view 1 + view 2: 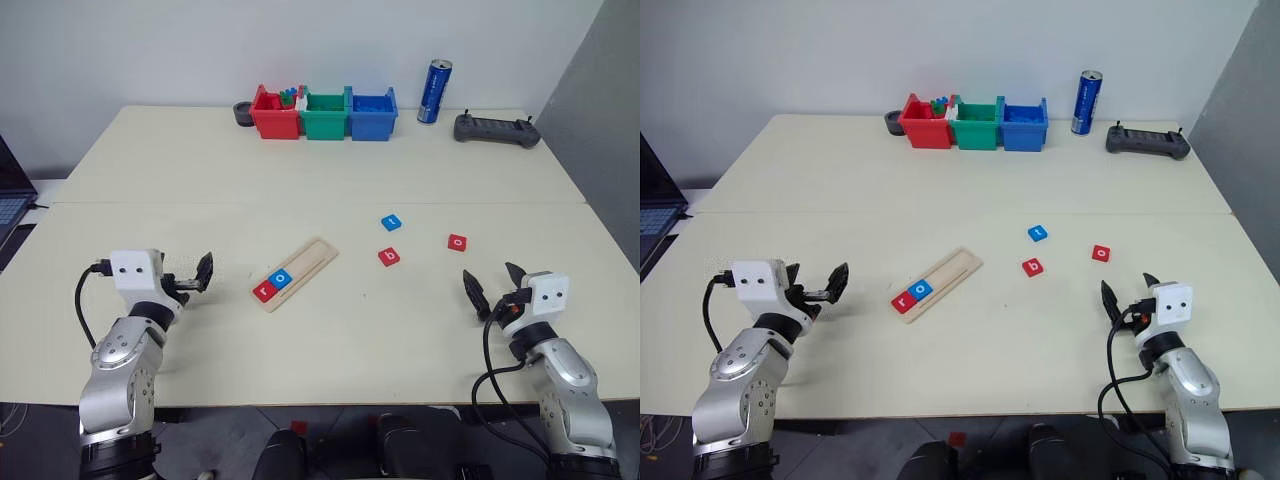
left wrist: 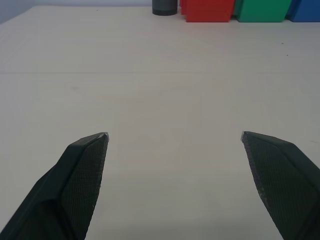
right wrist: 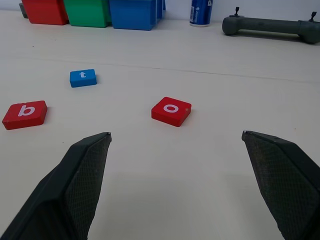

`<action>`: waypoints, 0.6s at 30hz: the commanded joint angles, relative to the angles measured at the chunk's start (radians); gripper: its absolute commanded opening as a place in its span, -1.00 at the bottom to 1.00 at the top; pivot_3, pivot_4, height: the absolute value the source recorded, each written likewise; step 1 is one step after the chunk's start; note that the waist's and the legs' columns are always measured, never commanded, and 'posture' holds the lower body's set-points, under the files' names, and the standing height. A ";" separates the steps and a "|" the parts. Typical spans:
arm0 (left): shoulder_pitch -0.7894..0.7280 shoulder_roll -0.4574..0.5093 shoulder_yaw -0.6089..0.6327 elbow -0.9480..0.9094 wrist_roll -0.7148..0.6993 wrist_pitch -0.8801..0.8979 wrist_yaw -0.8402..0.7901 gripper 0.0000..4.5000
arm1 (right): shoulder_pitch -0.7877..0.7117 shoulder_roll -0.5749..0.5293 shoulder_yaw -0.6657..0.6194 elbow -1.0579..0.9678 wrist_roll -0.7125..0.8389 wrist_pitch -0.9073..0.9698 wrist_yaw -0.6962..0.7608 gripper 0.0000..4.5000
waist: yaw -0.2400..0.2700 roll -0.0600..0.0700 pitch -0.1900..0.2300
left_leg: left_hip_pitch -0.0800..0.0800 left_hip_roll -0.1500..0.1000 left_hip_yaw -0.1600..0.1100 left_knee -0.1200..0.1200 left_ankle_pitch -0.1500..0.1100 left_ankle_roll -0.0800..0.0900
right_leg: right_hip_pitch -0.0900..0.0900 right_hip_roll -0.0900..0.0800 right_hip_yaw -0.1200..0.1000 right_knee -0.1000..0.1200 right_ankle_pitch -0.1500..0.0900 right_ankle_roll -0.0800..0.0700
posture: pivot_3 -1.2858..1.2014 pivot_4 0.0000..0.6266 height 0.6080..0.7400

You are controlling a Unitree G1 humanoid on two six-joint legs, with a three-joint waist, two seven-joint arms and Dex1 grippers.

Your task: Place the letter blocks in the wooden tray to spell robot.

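Tray (image 1: 296,273) of pale wood lies slantwise near the middle of the table (image 1: 200,190), its long axis running from 7 o'clock to 1 o'clock. Two letter blocks sit in its groove at the 7 o'clock end: a red "r" block (image 1: 264,292) at the very end and a blue "o" block (image 1: 281,280) touching it on the 1 o'clock side. The rest of the groove is bare.

Three more blocks lie loose on the table, apart from one another, at about 3 o'clock from the tray. The red "b" block (image 1: 389,257) is nearest it, the blue "t" block (image 1: 391,222) sits at 12 o'clock from the "b", and a red "o" block (image 1: 457,242) lies further out at 3 o'clock.

The right gripper (image 1: 491,285) hovers low over the table at 5 o'clock from the red "o" block, fingers spread wide and holding nothing; in the right wrist view that block (image 3: 171,111) lies just ahead between the two fingers (image 3: 75,185). The left gripper (image 1: 201,273) sits at 9 o'clock from the tray, well apart from it, fingers (image 2: 70,185) also spread wide and empty over bare table.

Along the far edge stand a red bin (image 1: 274,115), a green bin (image 1: 325,116) and a blue bin (image 1: 372,115) side by side, with a small dark cup (image 1: 244,114) at 9 o'clock of them, a blue can (image 1: 434,91) at 3 o'clock, and a dark handheld controller (image 1: 496,130) beyond the can.
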 commanded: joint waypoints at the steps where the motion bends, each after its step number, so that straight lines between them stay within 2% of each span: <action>1: 0.004 0.019 0.019 -0.039 -0.008 -0.025 -0.019 1.00 | -0.006 -0.006 -0.011 -0.060 0.004 0.004 -0.013 0.98 | 0.000 0.000 0.000 | 0.000 0.000 0.000 0.000 0.000 0.000 | 0.000 0.000 0.000 0.000 0.000 0.000 | 0.03 -0.52 1.00; 7: 0.020 0.010 0.010 -0.055 0.011 -0.040 -0.016 1.00 | -0.007 -0.010 -0.007 -0.061 0.005 0.013 -0.012 0.98 | 0.000 0.000 0.000 | 0.000 0.000 0.000 0.000 0.000 0.000 | 0.000 0.000 0.000 0.000 0.000 0.000 | 0.03 -0.52 1.00; 14: 0.034 0.017 0.035 -0.029 0.016 -0.177 -0.040 1.00 | -0.027 -0.012 -0.004 -0.048 0.007 0.018 -0.005 0.98 | 0.000 0.000 0.000 | 0.000 0.000 0.000 0.000 0.000 0.000 | 0.000 0.000 0.000 0.000 0.000 0.000 | 0.03 -0.52 1.00; 18: 0.040 0.023 0.044 -0.039 -0.025 -0.175 -0.073 1.00 | -0.027 -0.006 -0.002 -0.062 0.007 0.024 -0.011 0.98 | 0.000 0.000 0.000 | 0.000 0.000 0.000 0.000 0.000 0.000 | 0.000 0.000 0.000 0.000 0.000 0.000 | 0.03 -0.52 1.00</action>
